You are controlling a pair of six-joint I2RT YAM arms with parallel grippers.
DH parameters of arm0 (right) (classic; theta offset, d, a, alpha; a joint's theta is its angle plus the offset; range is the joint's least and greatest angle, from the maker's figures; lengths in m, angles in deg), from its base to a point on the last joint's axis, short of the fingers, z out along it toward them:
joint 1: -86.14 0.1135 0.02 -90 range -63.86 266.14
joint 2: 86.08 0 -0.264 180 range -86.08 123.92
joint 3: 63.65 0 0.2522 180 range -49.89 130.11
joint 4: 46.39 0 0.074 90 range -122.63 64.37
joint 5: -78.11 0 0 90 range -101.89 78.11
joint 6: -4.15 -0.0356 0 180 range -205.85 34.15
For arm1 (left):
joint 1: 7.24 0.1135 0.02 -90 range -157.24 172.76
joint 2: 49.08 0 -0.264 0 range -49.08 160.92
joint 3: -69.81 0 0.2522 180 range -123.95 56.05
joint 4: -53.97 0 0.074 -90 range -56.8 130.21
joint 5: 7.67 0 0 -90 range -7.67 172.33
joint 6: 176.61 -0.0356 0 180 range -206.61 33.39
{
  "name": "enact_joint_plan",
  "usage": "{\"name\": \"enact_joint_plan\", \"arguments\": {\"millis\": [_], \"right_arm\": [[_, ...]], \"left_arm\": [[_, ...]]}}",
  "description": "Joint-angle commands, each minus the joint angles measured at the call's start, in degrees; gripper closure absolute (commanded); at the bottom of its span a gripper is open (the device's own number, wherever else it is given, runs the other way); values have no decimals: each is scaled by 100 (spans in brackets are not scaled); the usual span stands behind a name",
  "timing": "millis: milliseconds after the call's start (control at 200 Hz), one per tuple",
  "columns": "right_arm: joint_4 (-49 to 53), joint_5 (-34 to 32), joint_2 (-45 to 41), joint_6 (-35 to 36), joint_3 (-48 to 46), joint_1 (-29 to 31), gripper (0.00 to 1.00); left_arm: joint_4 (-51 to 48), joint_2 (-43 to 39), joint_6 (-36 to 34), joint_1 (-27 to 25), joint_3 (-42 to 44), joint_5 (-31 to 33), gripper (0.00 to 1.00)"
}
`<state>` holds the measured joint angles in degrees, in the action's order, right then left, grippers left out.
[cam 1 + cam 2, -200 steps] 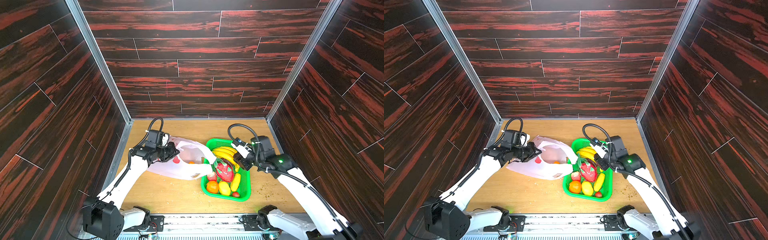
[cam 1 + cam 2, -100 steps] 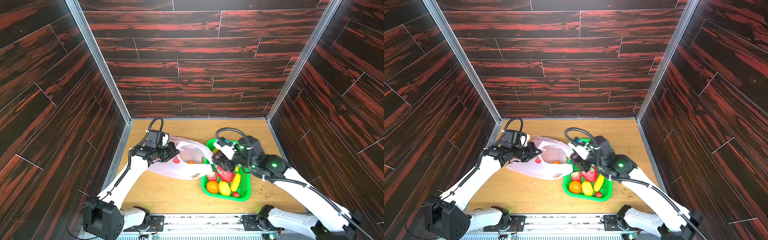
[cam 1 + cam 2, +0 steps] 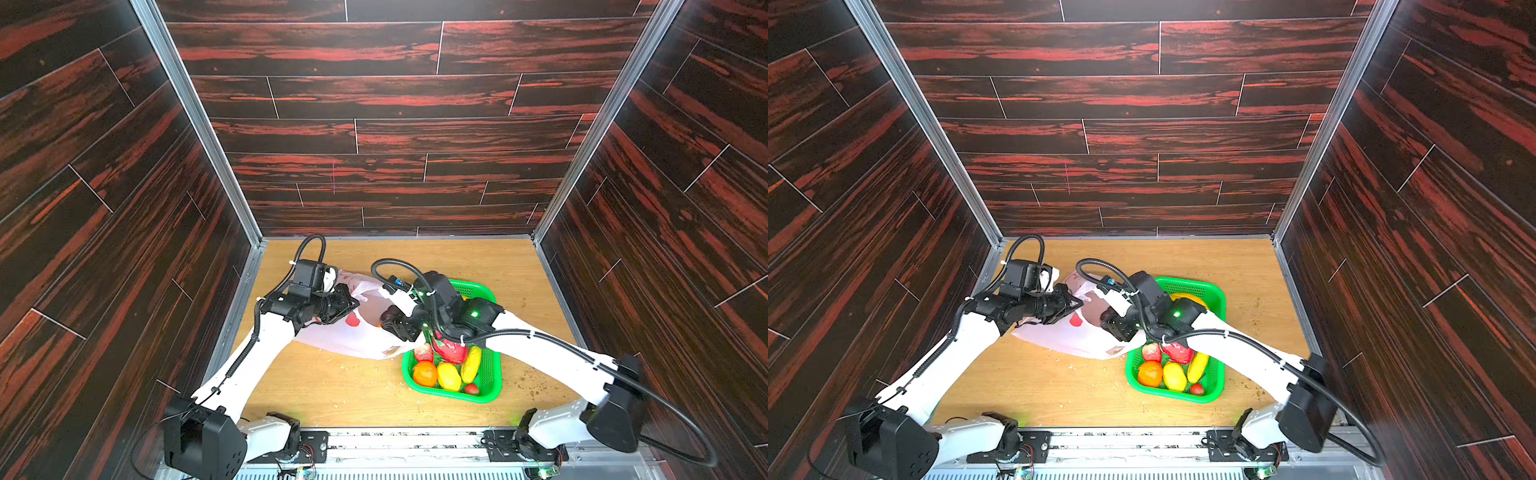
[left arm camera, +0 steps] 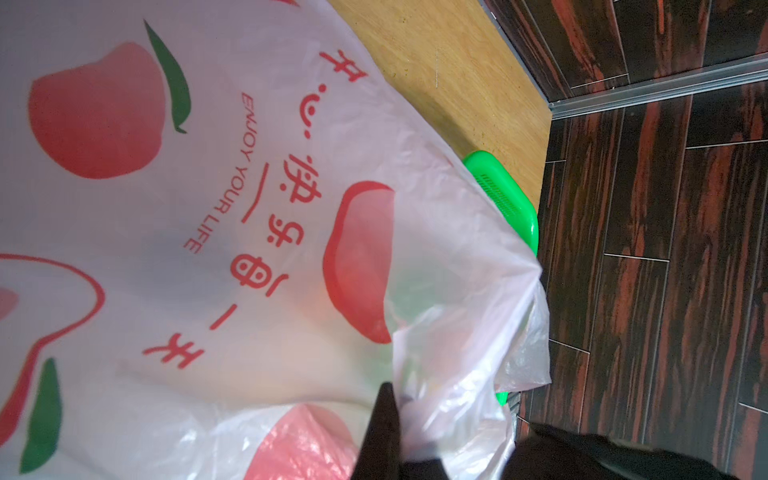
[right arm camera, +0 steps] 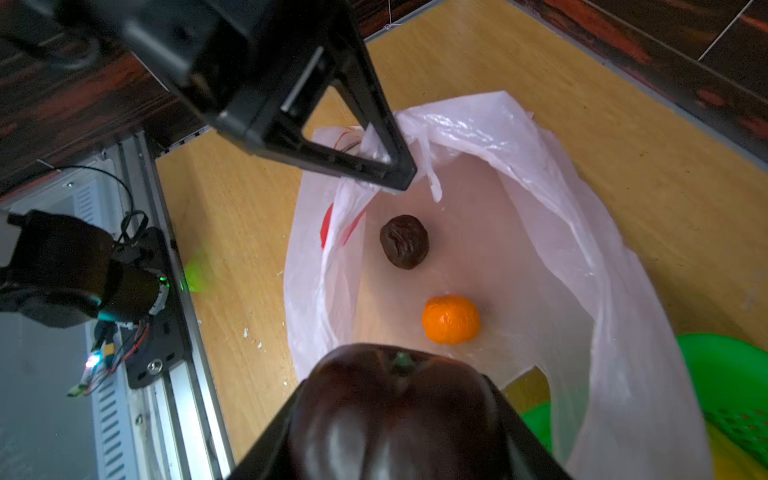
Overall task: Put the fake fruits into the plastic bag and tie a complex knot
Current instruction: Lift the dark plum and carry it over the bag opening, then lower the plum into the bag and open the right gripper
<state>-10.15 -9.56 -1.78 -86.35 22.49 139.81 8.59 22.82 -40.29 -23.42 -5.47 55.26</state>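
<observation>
Fingers of the left gripper (image 5: 399, 176) are clenched on the rim of the plastic bag (image 3: 345, 340), and I see that rim lifted so the mouth gapes. Those of the right gripper (image 5: 397, 382) grasp a glossy dark purple fruit (image 5: 386, 424) from both sides, right at the bag's open mouth. In both top views the bag lies on the wooden table (image 3: 332, 395), left of centre, its near right corner touching the rim of the green basket (image 3: 453, 397). The basket sits to the right, partly under the right arm. In it I make out a red dragon fruit (image 3: 451, 351), a long yellow fruit (image 3: 471, 363), a lemon (image 3: 449, 376), an orange (image 3: 424, 372) at the near left, a red apple and a smaller strawberry (image 3: 471, 388) by the near edge. Inside the bag, on my right wrist camera, lie a second orange (image 5: 451, 319) and a smaller wrinkled brown fruit (image 5: 403, 241), apart from each other
</observation>
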Motion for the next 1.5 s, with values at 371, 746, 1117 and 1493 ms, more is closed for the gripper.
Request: {"name": "enact_joint_plan", "arguments": {"millis": [371,746,1117,1493], "right_arm": [[-989,-392,973,-491,243,30,60],[-1695,-705,1545,-749,383,32,60],[-2325,-918,1765,-793,149,24,60],[-2877,-878,1974,-945,-13,-83,59]], "left_arm": [[15,-229,-14,1,138,-106,100],[133,-285,87,1,191,-202,100],[140,-251,57,25,252,-162,100],[163,-221,32,54,265,-148,100]]}}
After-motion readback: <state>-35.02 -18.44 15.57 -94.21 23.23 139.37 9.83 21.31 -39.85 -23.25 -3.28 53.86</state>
